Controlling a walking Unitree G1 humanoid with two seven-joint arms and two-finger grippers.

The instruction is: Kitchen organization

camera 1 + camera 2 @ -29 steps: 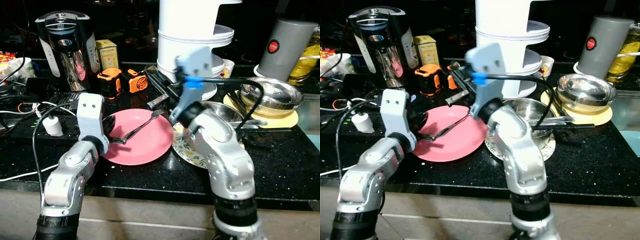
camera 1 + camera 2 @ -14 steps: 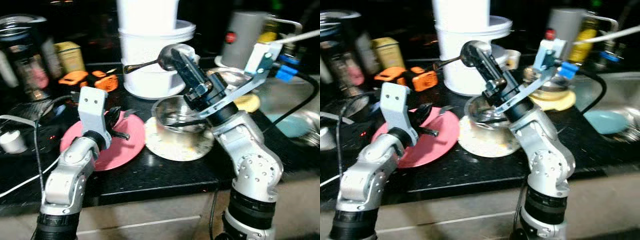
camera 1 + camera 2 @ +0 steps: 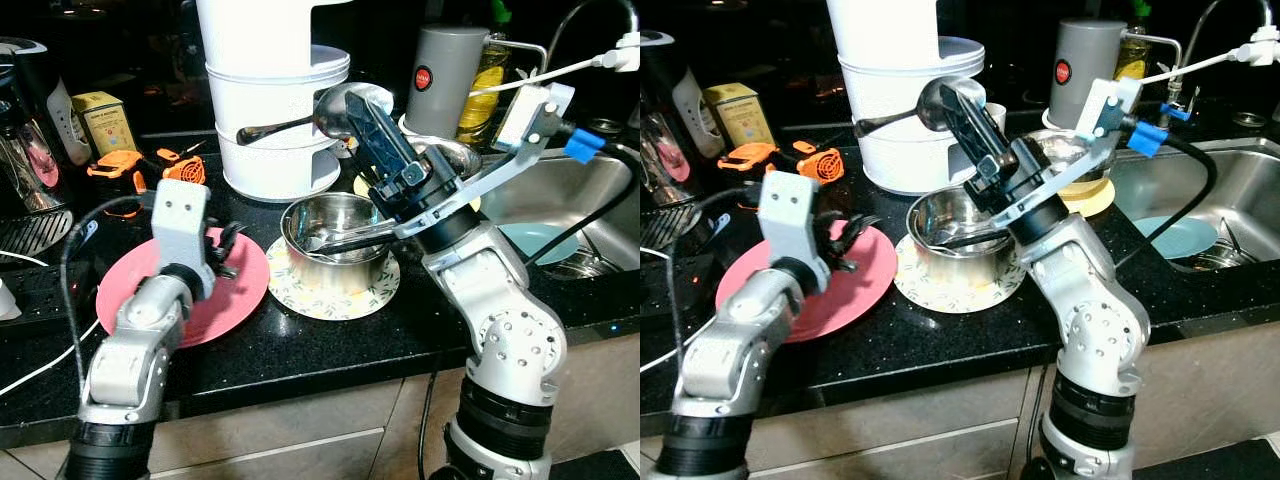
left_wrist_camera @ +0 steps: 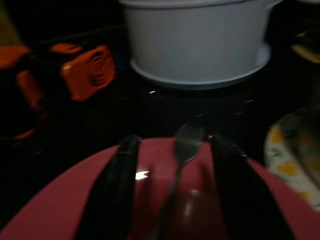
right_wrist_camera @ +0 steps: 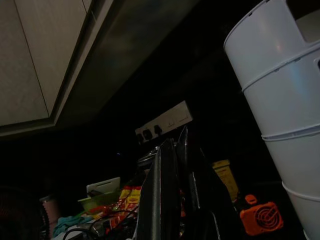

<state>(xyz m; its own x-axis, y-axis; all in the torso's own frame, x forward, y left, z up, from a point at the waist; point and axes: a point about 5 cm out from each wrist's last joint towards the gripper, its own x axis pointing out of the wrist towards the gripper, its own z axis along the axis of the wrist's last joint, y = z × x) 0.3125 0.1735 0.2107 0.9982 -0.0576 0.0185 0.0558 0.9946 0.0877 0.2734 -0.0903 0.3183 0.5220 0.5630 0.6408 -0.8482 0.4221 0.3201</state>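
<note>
A: Steel spoon (image 3: 300, 123), upper centre of frame: the right claw (image 3: 345, 105) is clamped on its bowl end, the handle pointing level toward frame left, above the steel bowl (image 3: 335, 225).

B: And the left claw (image 4: 172, 165)?

A: Spread over the pink plate (image 3: 125, 290), lower left; the fork (image 4: 182, 155) lies lengthwise between its fingers.

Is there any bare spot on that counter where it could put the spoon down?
Bare black counter runs along the front edge, before the pink plate and the patterned plate. The back is crowded: white stacked container, orange gadgets, grey canister. The right hand holds the spoon above the steel bowl.
</note>
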